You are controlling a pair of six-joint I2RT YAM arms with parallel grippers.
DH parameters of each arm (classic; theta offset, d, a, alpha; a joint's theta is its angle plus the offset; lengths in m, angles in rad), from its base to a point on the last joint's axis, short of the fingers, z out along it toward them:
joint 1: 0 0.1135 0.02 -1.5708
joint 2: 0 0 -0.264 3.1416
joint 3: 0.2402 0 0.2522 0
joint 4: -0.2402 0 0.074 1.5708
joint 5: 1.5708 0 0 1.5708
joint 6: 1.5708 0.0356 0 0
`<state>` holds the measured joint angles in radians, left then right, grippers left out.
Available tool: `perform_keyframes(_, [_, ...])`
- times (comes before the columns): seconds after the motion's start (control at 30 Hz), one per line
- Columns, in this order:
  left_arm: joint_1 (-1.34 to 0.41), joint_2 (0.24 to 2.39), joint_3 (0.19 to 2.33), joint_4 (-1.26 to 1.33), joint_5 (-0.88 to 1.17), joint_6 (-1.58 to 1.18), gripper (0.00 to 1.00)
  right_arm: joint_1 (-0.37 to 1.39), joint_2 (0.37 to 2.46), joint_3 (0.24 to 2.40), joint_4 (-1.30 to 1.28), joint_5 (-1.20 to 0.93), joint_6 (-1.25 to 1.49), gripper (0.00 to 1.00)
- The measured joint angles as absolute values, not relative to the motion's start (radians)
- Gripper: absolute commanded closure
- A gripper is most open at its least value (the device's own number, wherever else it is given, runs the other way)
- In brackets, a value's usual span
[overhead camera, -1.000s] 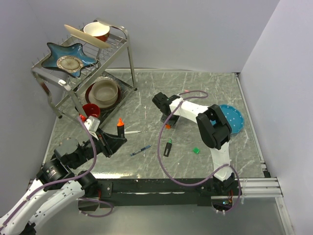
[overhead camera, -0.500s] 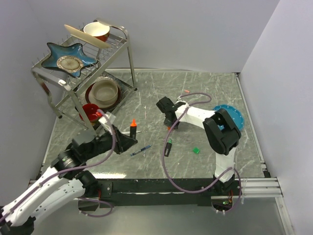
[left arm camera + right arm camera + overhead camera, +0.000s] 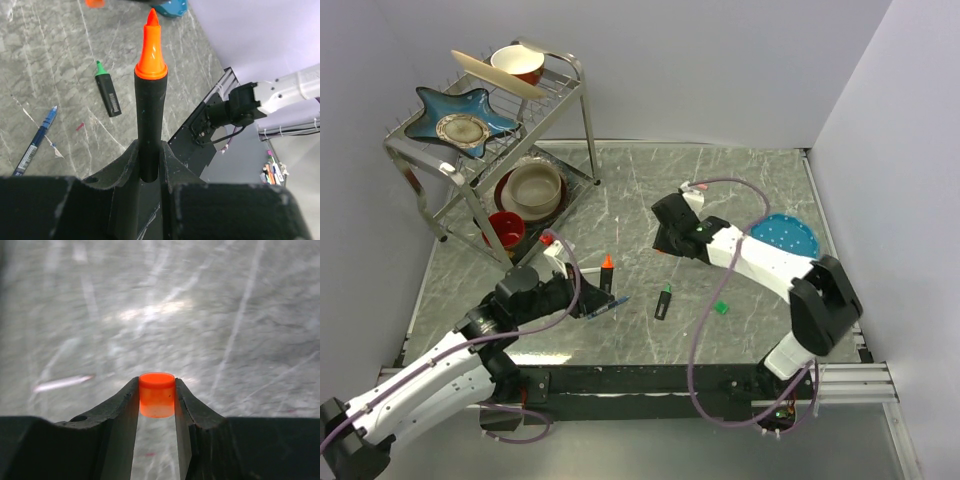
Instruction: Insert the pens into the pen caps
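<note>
At the far left the dish rack (image 3: 582, 95) with its bowls and plates plays no part in the job and stands well away from the pens. Just right of it, the left end effector (image 3: 150, 162) is clamped on the lower barrel of the orange-tipped highlighter (image 3: 149, 110). It holds the marker upright with the bare nib pointing away from the fingers. I judge the grip is set low on purpose, so the whole nib end is free for a cap to slide over. On the bench (image 3: 620, 180) beside that arm lies the blue ballpoint (image 3: 610, 305), and a little further right the green-tipped highlighter (image 3: 663, 302). Both lie flat and uncapped, apart from each other, seemingly waiting their turn. Next comes the right end effector (image 3: 156, 390), raised over the middle of the bench and closed on the orange cap (image 3: 157, 395). The cap is pinched by its sides between the two fingertips, so one round end is left uncovered. Whether that end is the open mouth I cannot tell. Matching colours suggest this cap belongs to the marker in the left arm. The two are well apart, so the step in hand appears to be bringing cap and nib into line. The main risk is a skewed approach that pushes the small cap out of its light pinch. Further right the green cap (image 3: 720, 308) lies alone on the bench, near its marker but not touching it. The blue plate (image 3: 790, 240) sits beyond, toward the right wall.
</note>
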<state>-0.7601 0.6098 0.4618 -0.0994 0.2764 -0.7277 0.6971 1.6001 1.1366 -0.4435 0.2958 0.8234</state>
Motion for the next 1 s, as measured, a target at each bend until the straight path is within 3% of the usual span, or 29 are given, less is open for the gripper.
perform_keyframes(0.43, [-0.761, 0.704, 0.397, 0.07, 0.286, -0.757, 0.99, 0.896, 1.363, 1.142, -0.358, 0.291, 0.783, 1.0])
perform_keyframes(1.0, [-0.761, 0.727, 0.379, 0.131, 0.307, -0.765, 0.99, 0.986, 1.359, 1.188, -0.321, 0.315, 0.788, 1.0])
